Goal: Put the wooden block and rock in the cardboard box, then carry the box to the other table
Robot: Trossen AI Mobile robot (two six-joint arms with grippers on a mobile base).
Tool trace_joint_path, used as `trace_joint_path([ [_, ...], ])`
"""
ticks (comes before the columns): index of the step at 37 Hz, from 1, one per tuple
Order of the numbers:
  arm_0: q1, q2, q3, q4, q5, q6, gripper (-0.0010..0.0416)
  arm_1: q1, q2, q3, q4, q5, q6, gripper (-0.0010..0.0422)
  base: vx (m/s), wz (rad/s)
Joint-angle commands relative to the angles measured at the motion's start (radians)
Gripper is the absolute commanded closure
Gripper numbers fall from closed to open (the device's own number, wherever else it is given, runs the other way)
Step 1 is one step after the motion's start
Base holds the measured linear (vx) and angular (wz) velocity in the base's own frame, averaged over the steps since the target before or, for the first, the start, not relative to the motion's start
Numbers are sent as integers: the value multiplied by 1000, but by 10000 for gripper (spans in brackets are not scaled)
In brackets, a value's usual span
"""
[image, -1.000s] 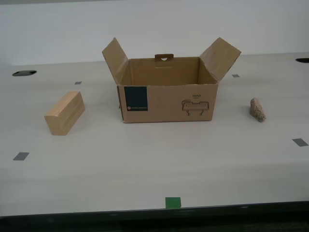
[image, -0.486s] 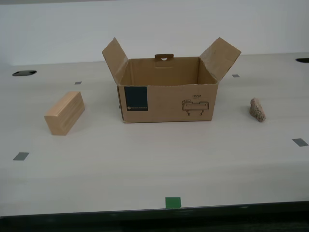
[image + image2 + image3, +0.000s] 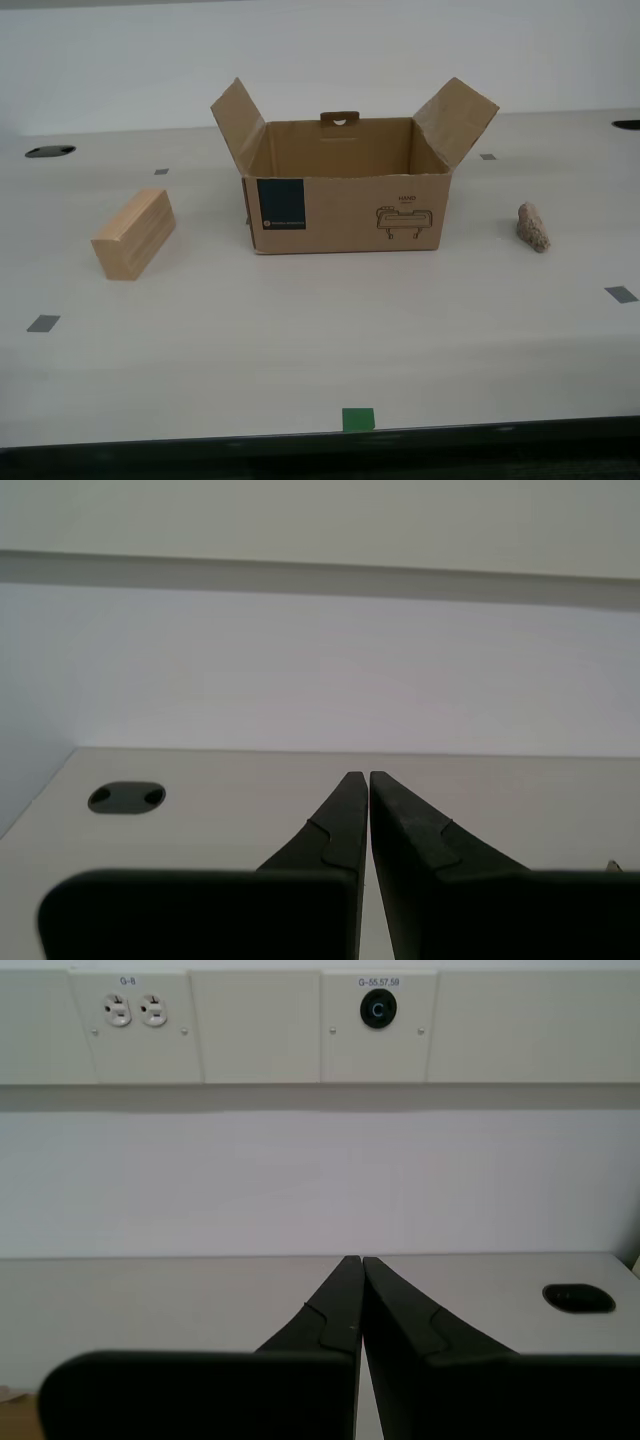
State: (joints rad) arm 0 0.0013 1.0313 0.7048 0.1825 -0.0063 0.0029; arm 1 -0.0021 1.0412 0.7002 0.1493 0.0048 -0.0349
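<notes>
1. The block [image 3: 133, 234] is lying on the table [image 3: 320, 340] toward the exterior view's left, well apart from the box [image 3: 347, 190], with nothing touching it.
2. The rock [image 3: 534, 227] is sitting on the same table toward the exterior view's right, also well apart from the box and free of any grip.
3. The box is standing upright between them, a little farther back; its side flaps are splaying up and outward, a handle tab [image 3: 340, 118] is rising from its far wall, and a dark blue label [image 3: 280, 205] and a line drawing [image 3: 405, 221] are facing the camera.
4. The part of the box's inside that shows, the far wall and side walls, is showing only bare cardboard; its floor is hidden behind the near wall.
5. My first gripper [image 3: 358, 1259] is pointing level across the pale tabletop toward a wall panel with outlets [image 3: 134, 1010]; its jaws are meeting at the tips and holding nothing. A cable hole [image 3: 577, 1298] is showing in the table beyond it.
6. My second gripper [image 3: 364, 774] is likewise pointing level over the table toward a plain wall, its fingers [image 3: 338, 825] nearly touching at the tips with only a sliver between them, and gripping nothing. Another cable hole [image 3: 126, 797] is lying ahead of it.
7. Neither arm is appearing in the exterior view.
8. Small grey tape squares [image 3: 43, 323] and one green square [image 3: 358, 419] at the near edge are marking the table.
</notes>
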Motion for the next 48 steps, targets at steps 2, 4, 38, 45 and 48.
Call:
trace_joint_path([
  [2,0,-1,55,-96,0,3,406,0,0,62,-130,3,-1,412,0,0],
  [4,0,-1,80,-142,0,4,406,0,0,86,-183,3,-1,412,0,0],
  [38,2,0,658,-1146,-3,48,406,-6,6,520,-958,120,-42,412,0,0],
  [45,2,3,724,-1261,-43,55,406,-6,74,664,-1162,121,5,412,0,0],
  [48,2,6,749,-1302,-95,57,406,-7,117,726,-1246,121,42,412,0,0],
])
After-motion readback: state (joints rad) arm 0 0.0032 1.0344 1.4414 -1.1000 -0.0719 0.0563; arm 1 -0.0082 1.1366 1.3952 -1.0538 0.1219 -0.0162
